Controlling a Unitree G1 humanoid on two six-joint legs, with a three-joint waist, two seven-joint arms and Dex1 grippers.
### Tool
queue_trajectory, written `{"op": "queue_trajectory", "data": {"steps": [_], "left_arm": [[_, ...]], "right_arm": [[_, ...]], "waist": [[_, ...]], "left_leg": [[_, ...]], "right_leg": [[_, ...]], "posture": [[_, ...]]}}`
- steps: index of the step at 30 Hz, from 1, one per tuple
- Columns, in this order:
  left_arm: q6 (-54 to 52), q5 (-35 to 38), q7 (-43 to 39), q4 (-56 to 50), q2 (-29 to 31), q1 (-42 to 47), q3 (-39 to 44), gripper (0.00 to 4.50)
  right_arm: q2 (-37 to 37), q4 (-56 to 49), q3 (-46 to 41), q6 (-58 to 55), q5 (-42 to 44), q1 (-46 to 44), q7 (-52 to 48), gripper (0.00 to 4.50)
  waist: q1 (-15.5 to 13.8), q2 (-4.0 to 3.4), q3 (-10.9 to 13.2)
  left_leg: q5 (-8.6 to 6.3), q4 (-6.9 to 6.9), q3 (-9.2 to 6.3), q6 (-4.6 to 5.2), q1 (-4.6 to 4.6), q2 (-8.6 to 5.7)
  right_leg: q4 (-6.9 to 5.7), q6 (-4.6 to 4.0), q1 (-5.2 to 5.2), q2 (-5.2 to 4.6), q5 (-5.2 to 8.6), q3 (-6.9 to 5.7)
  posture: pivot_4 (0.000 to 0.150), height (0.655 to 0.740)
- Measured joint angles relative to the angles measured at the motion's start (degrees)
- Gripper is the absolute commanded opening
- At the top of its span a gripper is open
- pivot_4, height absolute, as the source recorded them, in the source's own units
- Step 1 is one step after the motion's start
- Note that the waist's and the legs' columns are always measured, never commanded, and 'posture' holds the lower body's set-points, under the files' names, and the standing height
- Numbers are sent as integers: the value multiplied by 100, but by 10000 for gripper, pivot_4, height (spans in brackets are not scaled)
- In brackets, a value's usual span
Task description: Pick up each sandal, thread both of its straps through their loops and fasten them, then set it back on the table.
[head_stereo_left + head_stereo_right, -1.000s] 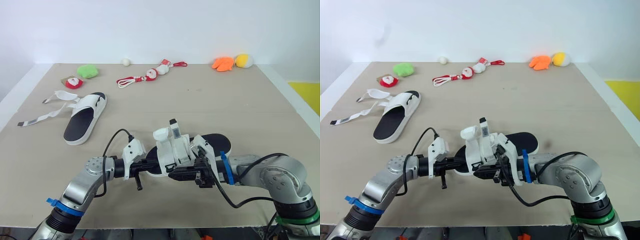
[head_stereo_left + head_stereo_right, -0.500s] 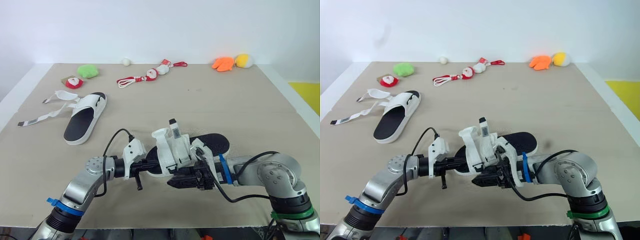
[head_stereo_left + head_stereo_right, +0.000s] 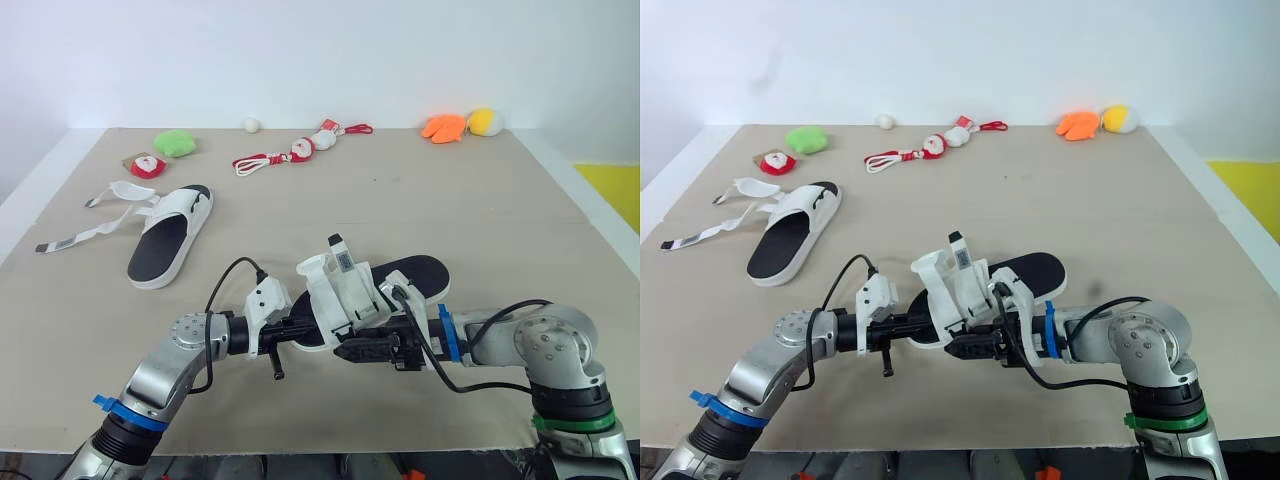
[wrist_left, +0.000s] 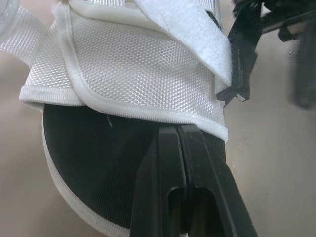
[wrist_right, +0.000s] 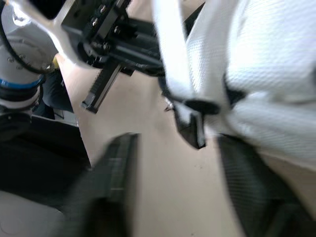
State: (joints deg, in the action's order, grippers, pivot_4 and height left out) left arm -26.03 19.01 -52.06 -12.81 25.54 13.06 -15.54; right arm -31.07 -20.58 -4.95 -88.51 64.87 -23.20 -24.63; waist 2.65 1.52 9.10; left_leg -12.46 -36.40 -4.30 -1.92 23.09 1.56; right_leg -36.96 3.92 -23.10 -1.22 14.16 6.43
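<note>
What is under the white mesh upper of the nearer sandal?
The black footbed lies under the upper, and the left jaws, pressed together, reach in beneath its edge. Their tips and the footbed's far end are covered.

two white sandals with black footbeds. the near sandal (image 3: pixel 408 282) is close to the table's (image 3: pixel 420 190) front edge, angled so its heel end points away and to the right. its white mesh upper (image 3: pixel 345 300) is bunched and standing up, with one strap tip (image 3: pixel 337 250) pointing upward. the far sandal (image 3: pixel 168 245) lies flat, well off to the left, its two loose straps (image 3: pixel 80 238) splayed across the table beside it.
</note>
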Motion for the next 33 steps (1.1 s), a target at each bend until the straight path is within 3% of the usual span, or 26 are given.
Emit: {"op": "queue_trajectory", "data": {"steps": [2, 3, 10, 20, 33], "left_arm": [[0, 0, -5, 1, -1, 0, -3, 0], [0, 1, -8, 2, -2, 2, -7, 0], [6, 2, -18, 1, -5, 1, -10, 0], [19, 10, -45, -20, -18, -34, -18, 0], [18, 10, -36, -35, -26, -67, -27, 0]], "right_arm": [[57, 12, -97, -14, 25, -93, 35, 2204], [59, 19, -112, -51, 30, -117, 75, 431], [56, 40, -180, -213, 131, -138, 109, 431], [-1247, -430, 526, -334, 309, 337, -699, 431], [-1695, -785, 861, -44, 183, 589, -1278, 431]], "waist": [[0, -3, 1], [-1, -2, 1], [-2, -3, 2], [-9, -6, 0], [-10, -5, 1]], "left_leg": [[0, 0, 0, 0, 1, 0], [0, 1, -1, 0, 3, 0], [-1, 2, -1, 1, 9, -2], [-12, 9, -4, 3, 10, -7], [-13, 7, -3, 1, 10, -9]], "right_leg": [[0, -1, 0, 0, 1, 0], [0, -2, 0, 0, 2, 0], [0, -6, -3, -1, 7, 0], [1, 10, 0, -4, 23, 0], [2, 2, -1, -7, 28, 0]], "posture": [[1500, 7400], [1500, 7400], [1500, 7400], [1500, 7400], [1500, 7400]]}}
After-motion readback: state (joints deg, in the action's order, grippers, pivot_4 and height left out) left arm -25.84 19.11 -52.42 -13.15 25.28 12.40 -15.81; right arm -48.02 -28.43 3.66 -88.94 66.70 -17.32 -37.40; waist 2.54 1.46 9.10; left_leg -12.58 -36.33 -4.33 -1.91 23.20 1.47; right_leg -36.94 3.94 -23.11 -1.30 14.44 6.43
